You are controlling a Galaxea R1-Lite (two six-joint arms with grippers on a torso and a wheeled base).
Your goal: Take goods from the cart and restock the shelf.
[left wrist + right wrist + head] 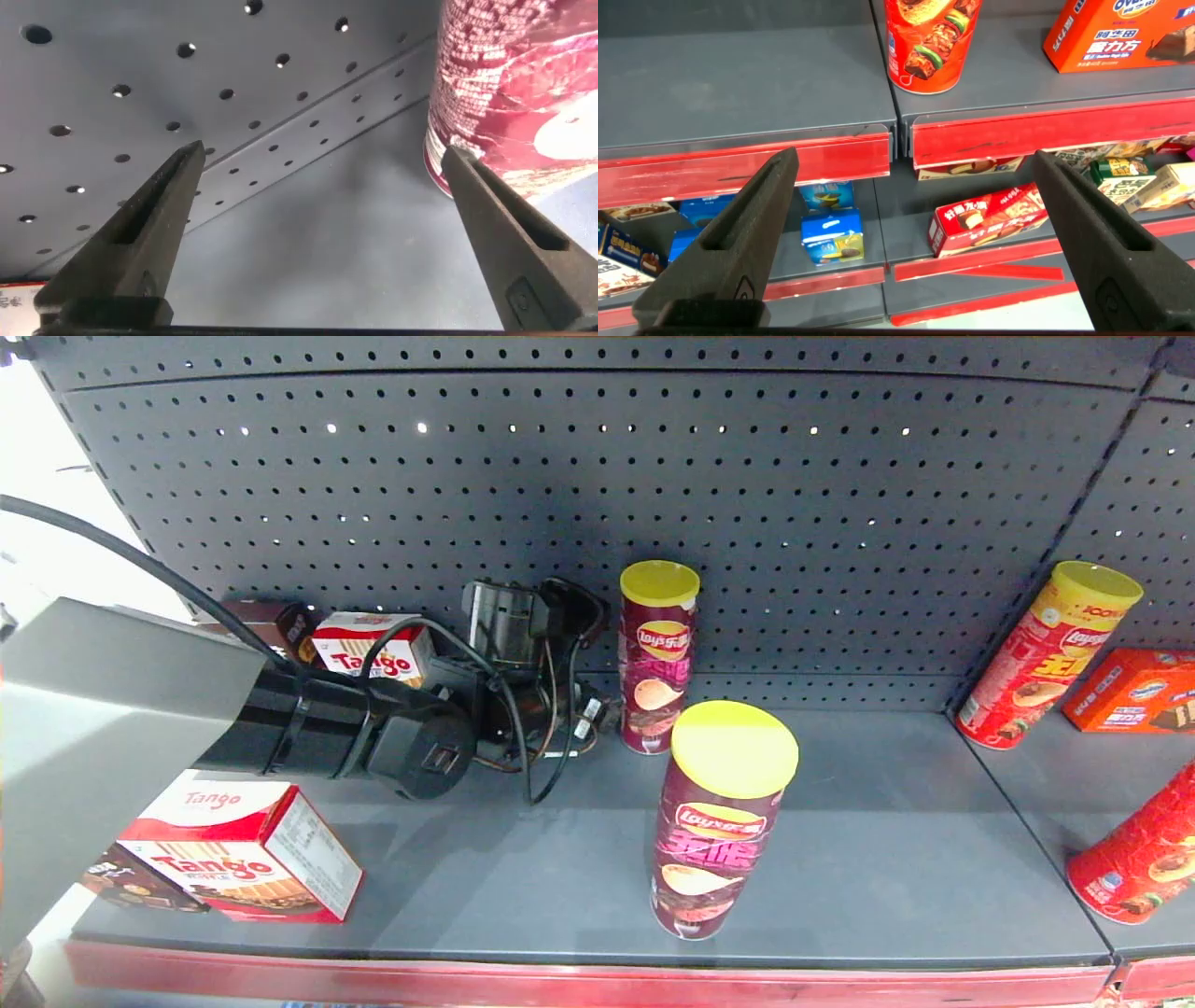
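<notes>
The left gripper point(322, 149) sits deep at the back of the shelf point(887, 840), close to the pegboard wall point(747, 504), fingers spread wide with nothing between them. The rear purple chip can point(657, 658) stands upright just beside it, on the robot's right, outside one finger point(505, 233) and not between the two; its long axis is vertical. A second purple chip can point(719, 821) stands nearer the front edge, apart from the first. The left arm is plainly the nearer one. The right gripper point(915, 157), also wide and empty, faces the lower shelves. Wafer boxes point(252, 854) crowd the shelf's left end; the right half offers free room.
</notes>
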